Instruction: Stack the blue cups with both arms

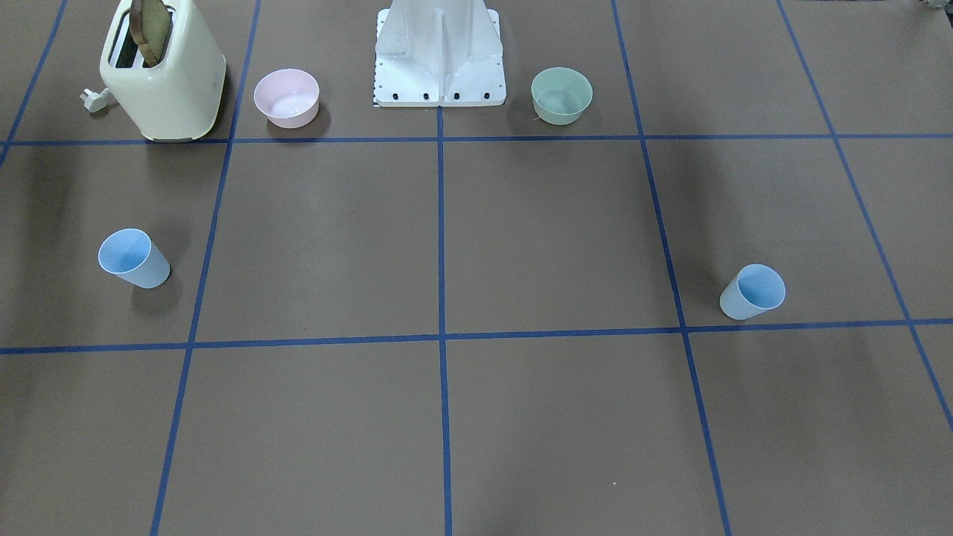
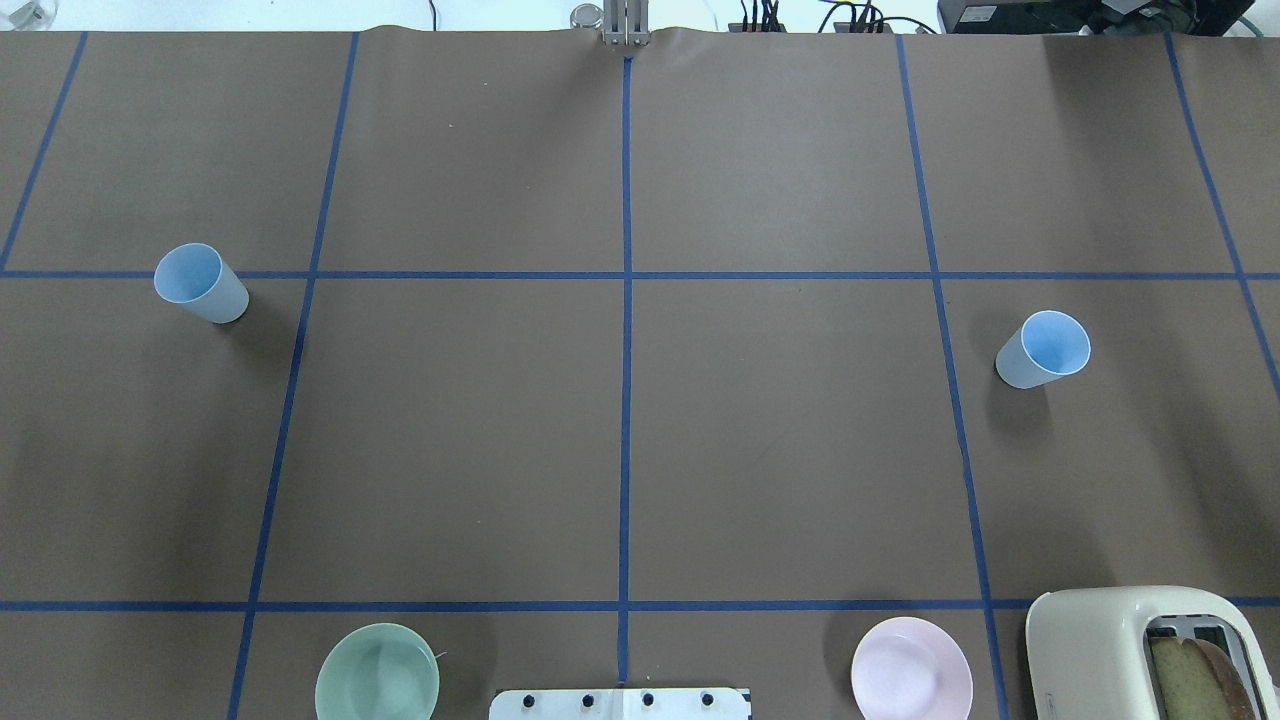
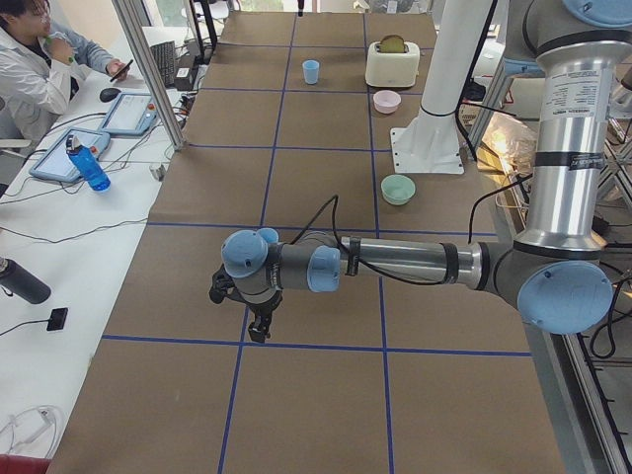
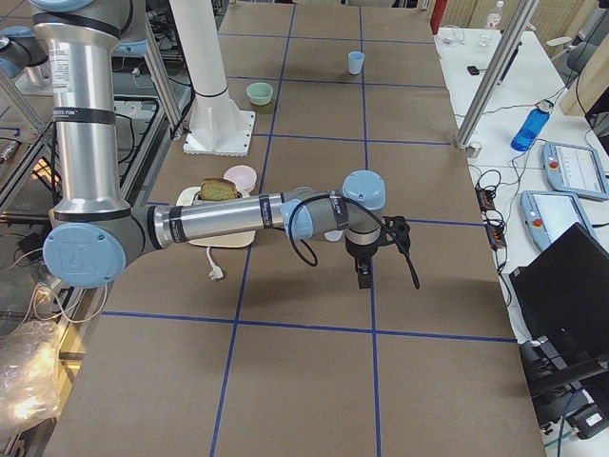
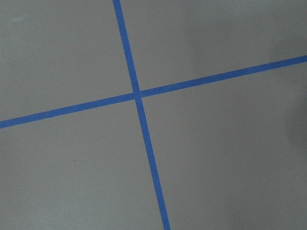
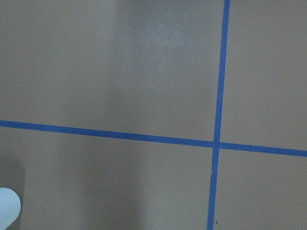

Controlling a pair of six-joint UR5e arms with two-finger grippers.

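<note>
4 wide, 2 close views over table [image 2: 800, 450]

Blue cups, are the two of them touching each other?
Apart. The overhead view shows the left blue cup and the right blue cup at opposite sides, with a wide stretch of table between them.
</note>
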